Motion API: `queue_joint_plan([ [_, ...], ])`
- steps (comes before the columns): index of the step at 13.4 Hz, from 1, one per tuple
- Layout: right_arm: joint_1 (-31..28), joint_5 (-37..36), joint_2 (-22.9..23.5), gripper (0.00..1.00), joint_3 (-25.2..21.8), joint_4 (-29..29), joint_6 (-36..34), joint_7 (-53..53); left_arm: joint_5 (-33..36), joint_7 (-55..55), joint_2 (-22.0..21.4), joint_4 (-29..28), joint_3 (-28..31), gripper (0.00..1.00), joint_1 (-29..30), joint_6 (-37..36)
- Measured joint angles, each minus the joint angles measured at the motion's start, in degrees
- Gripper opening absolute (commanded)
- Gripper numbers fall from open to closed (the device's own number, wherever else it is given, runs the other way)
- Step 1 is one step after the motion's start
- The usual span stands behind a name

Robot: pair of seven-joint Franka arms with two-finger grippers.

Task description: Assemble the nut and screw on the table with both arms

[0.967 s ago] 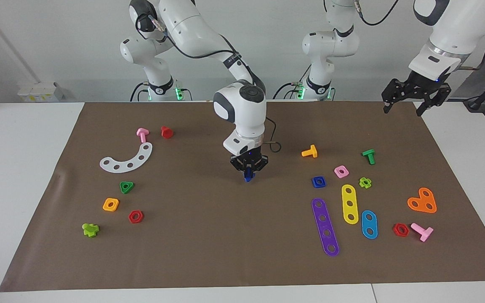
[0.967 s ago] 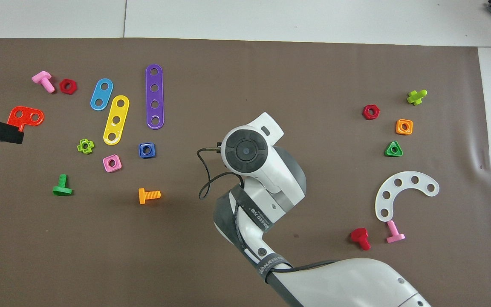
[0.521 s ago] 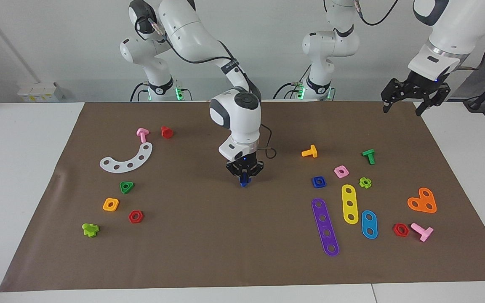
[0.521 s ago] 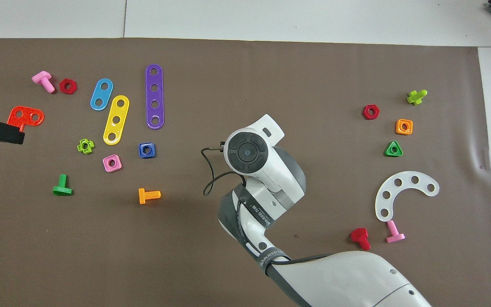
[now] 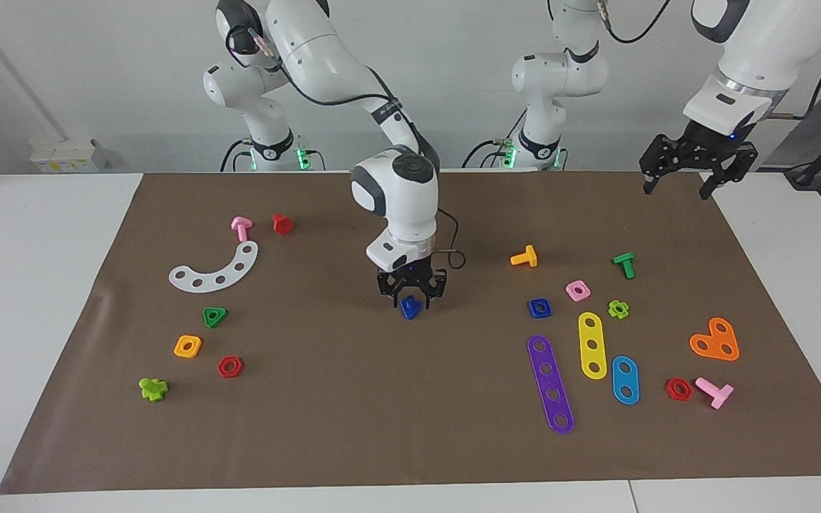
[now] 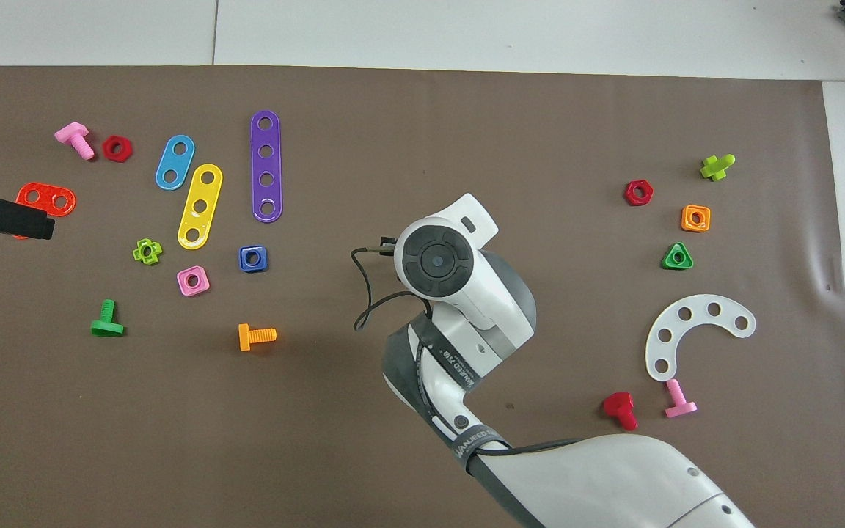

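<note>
Facing view: brown mat covers the table. Right arm reaches down to mid-mat; left arm waits raised over the mat's corner at its own end. Right gripper low over the screw, fingers spread to either side of it, screw resting on the mat. Left gripper fingers apart, nothing between them. Nut lies flat toward the left arm's end, beside a pink nut
</note>
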Motion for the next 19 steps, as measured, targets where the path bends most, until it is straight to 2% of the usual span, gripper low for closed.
queue_joint_plan([
  [5, -9.4, 0.2, -12.9, 1.00, 0.0, 0.2, -9.6, -5.0, 0.0, -2.4, 2.8, -2.8, -0.2, 1.00, -2.2, 6.6],
  [9, -19.4, 5.6, -20.2, 1.00, -0.1, 0.2, -19.0, -20.8, 0.0, -8.8, 8.2, -6.6, -0.4, 1.00, -6.8, 15.7],
  [12, -26.8, 6.4, -24.7, 1.00, -0.3, 0.4, -27.4, -29.6, 0.0, -11.8, 10.3, -14.0, -0.4, 1.00, -8.5, 26.3],
  [19, -37.3, 6.4, -30.9, 1.00, -0.5, 1.7, -43.9, -43.2, 0.0, -16.9, 14.3, -24.7, -0.4, 0.98, -10.8, 41.6],
])
